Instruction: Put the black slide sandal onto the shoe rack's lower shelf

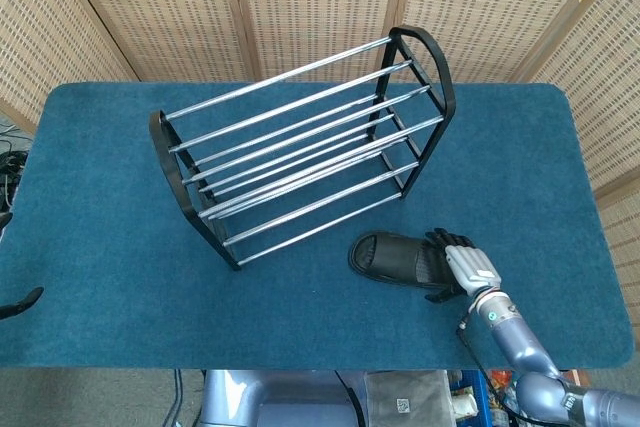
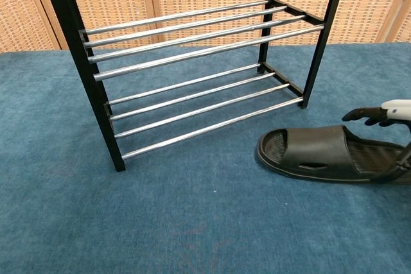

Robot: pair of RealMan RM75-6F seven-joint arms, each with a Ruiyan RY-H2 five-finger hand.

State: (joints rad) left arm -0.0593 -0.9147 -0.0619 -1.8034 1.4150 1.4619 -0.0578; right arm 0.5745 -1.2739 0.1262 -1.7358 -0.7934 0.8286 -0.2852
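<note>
Blue carpeted table; shoe rack centre. Black slide sandal on carpet at rack's 5 o'clock. Right hand over sandal heel, fingers spread, holding nothing. Left hand barely visible, fingers unclear.

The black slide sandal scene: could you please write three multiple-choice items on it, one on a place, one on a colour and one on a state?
1. Where is the black slide sandal?
A. on the upper shelf
B. on the table in front of the shoe rack
C. behind the rack

2. What colour is the table cover?
A. blue
B. red
C. grey

3. What is the right hand doing?
A. lifting the sandal high
B. gripping the rack
C. reaching over the sandal's heel end

Answers: 1 B, it lies on the cover; 2 A, blue throughout; 3 C, fingers spread above the heel.
</note>
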